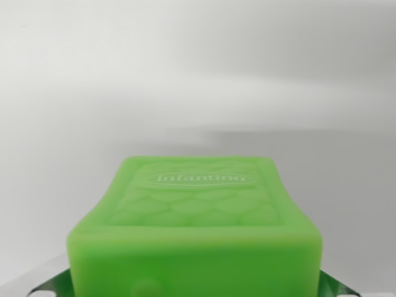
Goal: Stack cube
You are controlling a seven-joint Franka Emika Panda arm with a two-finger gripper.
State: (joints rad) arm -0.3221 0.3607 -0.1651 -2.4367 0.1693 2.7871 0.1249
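Observation:
A soft green cube (198,210) fills the lower middle of the wrist view, very close to the camera. Its top face has a scale pattern and an oval with the raised word "infantino". The cube's sides bow inward. My gripper (195,289) sits at the bottom edge, and only slivers of its metal fingers (52,286) show at the cube's left and right lower corners. They press against the cube's sides, shut on it. No other cube shows in this view.
A plain pale grey-white surface (198,74) lies behind and around the cube, blurred, with a soft darker band across the middle right.

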